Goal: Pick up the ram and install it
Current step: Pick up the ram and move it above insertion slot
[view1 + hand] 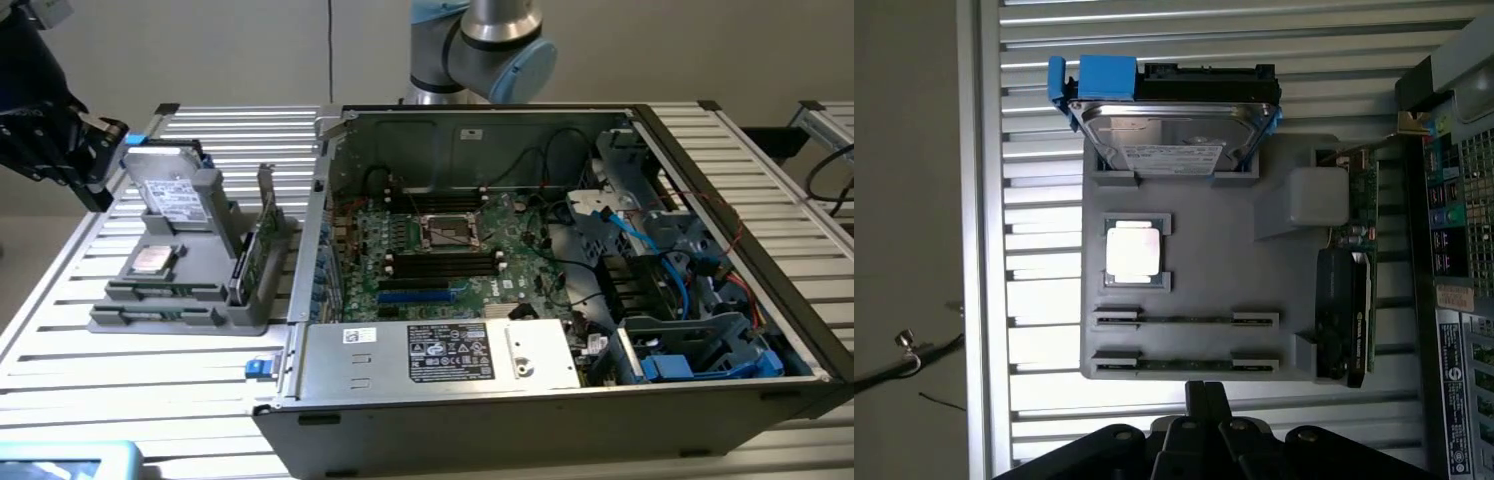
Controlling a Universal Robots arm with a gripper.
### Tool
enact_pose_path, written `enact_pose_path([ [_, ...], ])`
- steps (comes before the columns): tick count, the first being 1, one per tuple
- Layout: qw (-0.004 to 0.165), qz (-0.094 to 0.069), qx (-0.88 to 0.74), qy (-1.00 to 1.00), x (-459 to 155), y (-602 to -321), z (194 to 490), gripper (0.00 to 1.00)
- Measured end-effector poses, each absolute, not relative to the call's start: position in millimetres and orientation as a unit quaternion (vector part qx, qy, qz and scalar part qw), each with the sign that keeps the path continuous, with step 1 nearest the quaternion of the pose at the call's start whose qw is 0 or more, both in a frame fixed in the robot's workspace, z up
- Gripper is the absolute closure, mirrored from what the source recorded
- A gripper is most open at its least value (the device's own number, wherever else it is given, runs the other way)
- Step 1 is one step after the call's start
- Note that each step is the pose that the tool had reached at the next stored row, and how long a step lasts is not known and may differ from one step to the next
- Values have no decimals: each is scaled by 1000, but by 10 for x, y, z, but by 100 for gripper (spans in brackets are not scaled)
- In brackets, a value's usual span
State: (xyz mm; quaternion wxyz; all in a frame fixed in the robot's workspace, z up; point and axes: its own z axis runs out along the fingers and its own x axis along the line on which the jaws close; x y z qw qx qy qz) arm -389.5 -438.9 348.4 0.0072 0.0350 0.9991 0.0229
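Note:
Two ram sticks stand on edge in the slots of a grey holder tray [1199,250]: one ram stick [1184,320] and, nearer my fingers, a second ram stick [1184,362]. Each shows as a thin dark-green strip. My gripper [1195,395] hovers high above the tray's ram end, its dark fingers pressed together with nothing between them. It is apart from both sticks. In the exterior view the tray [174,318] lies to the left of the open computer case [534,260], whose motherboard [441,255] has long black and blue slots.
On the tray also sit a hard drive in a blue bracket [1174,120], a square processor [1133,250] and a green expansion card [1351,290]. The case wall [1454,220] rises right beside the tray. The slatted aluminium table [147,400] stretches in front.

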Motion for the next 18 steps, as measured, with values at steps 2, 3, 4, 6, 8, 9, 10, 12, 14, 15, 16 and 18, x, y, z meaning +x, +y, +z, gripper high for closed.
enact_pose_path([
  [2,7,23,35,999,-3895,-4389,3484,89],
  [3,7,23,35,999,-3895,-4389,3484,89],
  [4,7,23,35,999,-3896,-4389,3484,89],
  [6,7,23,35,999,-3896,-4389,3484,89],
  [8,7,23,35,999,-3896,-4389,3484,89],
  [9,7,23,35,999,-3896,-4389,3484,89],
  [10,7,23,35,999,-3896,-4386,3484,89],
  [12,7,23,26,999,-3898,-4382,3484,89],
  [14,7,23,8,1000,-3898,-4382,3482,89],
  [15,6,23,-1,1000,-3898,-4382,3483,89],
  [16,6,23,-10,1000,-3898,-4382,3483,89],
  [18,6,24,-28,999,-3898,-4382,3482,89],
])
